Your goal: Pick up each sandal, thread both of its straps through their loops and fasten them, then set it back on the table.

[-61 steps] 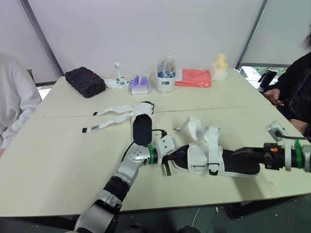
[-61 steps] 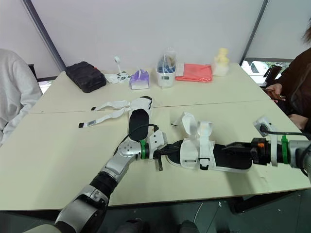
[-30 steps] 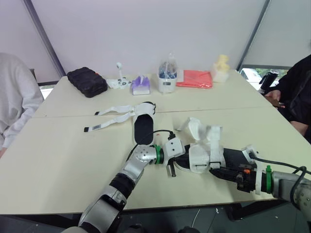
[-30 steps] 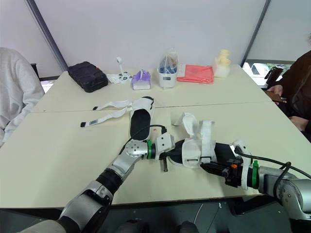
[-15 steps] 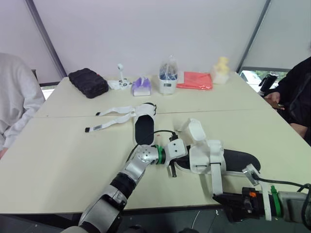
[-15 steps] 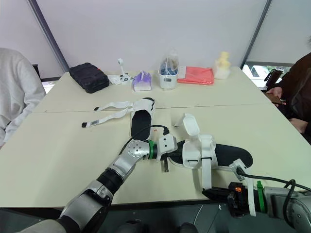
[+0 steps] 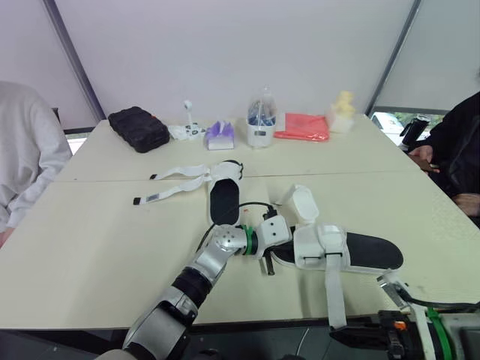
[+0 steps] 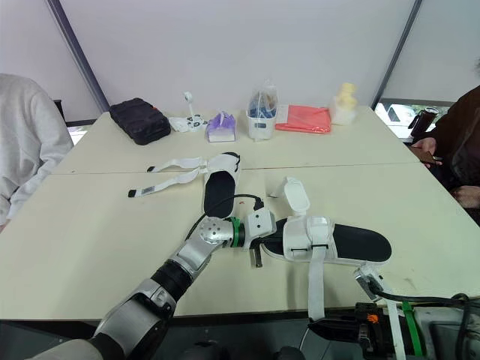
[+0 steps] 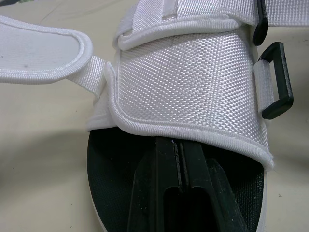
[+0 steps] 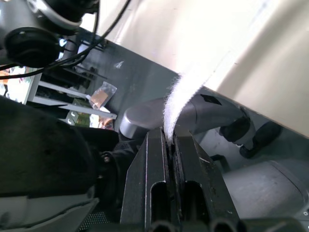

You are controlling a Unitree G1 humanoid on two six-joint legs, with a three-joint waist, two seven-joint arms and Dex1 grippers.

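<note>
We're seeing two sandals on the table (image 7: 90,247). The near sandal (image 7: 367,251) is lying toward 4 o'clock from centre, and the far sandal (image 7: 223,201) is sitting at 12 of the left arm, with its two loose straps (image 7: 172,184) trailing off toward 9.

The right gripper (image 10: 169,137) is hanging just past the near table edge at 6, clamping the end of the near sandal's long strap (image 7: 332,289), which is running over that edge. The sandal's other strap (image 7: 302,201) is flipped open toward 12.

The left gripper (image 9: 179,145) is resting on the black footbed, fingers pressed together with their tips tucked under the white upper. Two black loops (image 9: 277,79) are showing on that upper.

Bare tabletop is stretching from the left arm out to 9, and from the near sandal's heel out to 3.

Along the 12 edge we're counting six things:
- a black pouch (image 7: 135,127)
- a small white gadget (image 7: 187,129)
- a purple pack (image 7: 220,135)
- a clear container (image 7: 260,124)
- a red cloth (image 7: 301,127)
- a yellow figure (image 7: 343,105)

Two people are sitting at 9 (image 7: 22,165) and 3 (image 7: 457,142).
</note>
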